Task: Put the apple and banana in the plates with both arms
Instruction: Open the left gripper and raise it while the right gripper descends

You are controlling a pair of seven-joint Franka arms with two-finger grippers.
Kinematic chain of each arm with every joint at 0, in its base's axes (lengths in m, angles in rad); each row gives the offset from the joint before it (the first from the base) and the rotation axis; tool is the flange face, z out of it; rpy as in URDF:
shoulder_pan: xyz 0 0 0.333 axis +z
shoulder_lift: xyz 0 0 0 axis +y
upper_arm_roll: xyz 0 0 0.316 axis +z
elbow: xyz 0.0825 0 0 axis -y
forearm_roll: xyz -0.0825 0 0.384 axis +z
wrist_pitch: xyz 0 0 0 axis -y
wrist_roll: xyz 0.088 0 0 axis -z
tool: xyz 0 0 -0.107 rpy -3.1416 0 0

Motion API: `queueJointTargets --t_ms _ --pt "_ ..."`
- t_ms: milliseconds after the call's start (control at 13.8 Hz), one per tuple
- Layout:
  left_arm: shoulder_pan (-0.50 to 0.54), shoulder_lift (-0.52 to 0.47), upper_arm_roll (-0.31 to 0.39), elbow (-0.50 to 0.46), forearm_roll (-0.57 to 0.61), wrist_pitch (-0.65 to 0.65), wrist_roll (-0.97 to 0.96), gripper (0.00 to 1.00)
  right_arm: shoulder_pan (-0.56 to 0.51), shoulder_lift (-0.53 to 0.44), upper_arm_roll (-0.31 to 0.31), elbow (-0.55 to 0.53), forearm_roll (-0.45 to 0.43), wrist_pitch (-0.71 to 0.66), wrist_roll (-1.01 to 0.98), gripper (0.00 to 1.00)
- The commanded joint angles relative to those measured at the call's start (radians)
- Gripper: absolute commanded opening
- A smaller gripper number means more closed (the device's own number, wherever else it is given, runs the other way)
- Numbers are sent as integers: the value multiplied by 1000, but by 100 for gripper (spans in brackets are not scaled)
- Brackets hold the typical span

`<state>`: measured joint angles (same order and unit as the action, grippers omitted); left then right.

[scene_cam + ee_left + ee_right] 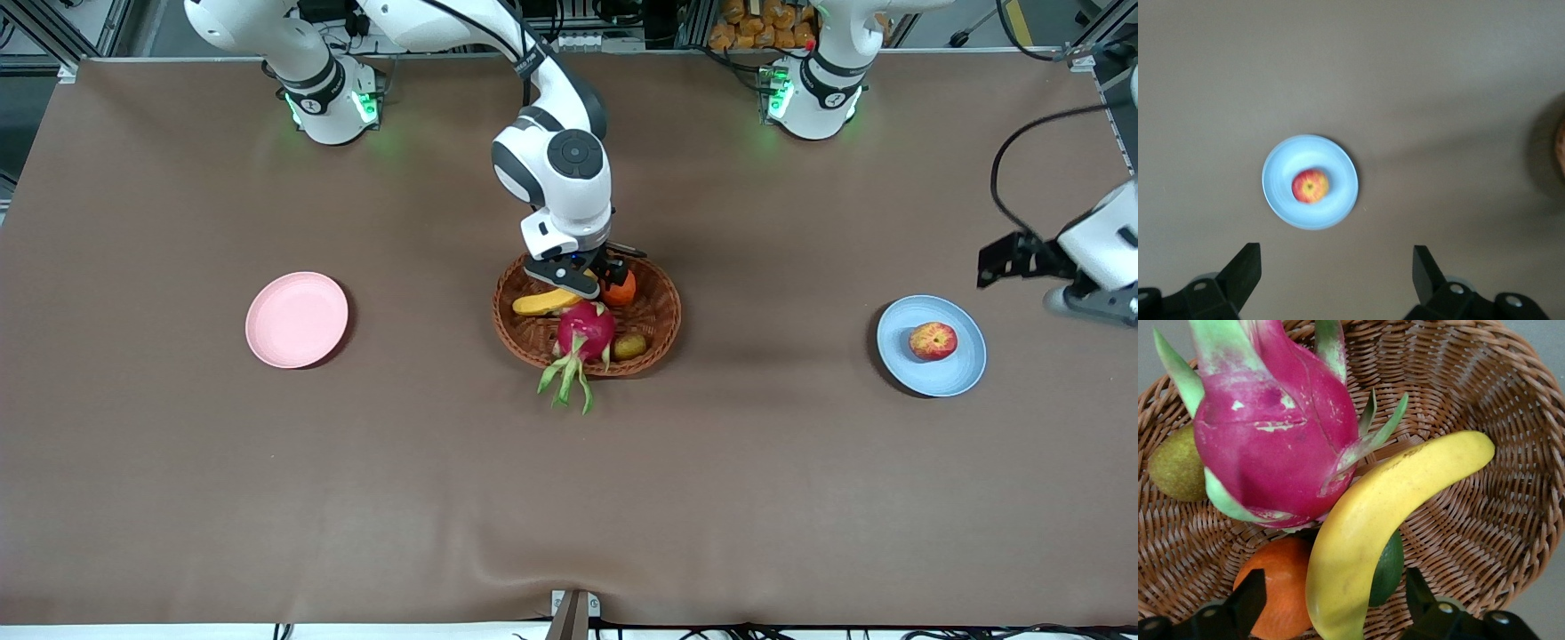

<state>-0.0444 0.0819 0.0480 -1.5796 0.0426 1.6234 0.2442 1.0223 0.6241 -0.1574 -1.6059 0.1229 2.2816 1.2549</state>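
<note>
Resting in blue plate: apple; left claw released. Basket holds banana, right claw astride, unclenched.

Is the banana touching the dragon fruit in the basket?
Touching. The right wrist view shows the banana lying against the dragon fruit with no gap where they meet; a green scale of the fruit sticks out beside the banana, inside the basket.
</note>
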Motion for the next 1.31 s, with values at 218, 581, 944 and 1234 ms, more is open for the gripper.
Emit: queueJointTargets --t_ms 218,581,944,1234 --pt "-17 -111 18 -16 -18 -137 -37 100 12 23 -10 20 14 7 14 76" --pt "-2 -126 16 3 -21 -152 -87 100 12 28 -10 20 20 9 14 61" --pt "-3 -136 4 13 -24 -169 -201 100 12 26 -10 21 38 15 14 25" --pt "-2 -131 -2 15 -23 -169 -195 100 9 13 -10 29 46 3 6 17"
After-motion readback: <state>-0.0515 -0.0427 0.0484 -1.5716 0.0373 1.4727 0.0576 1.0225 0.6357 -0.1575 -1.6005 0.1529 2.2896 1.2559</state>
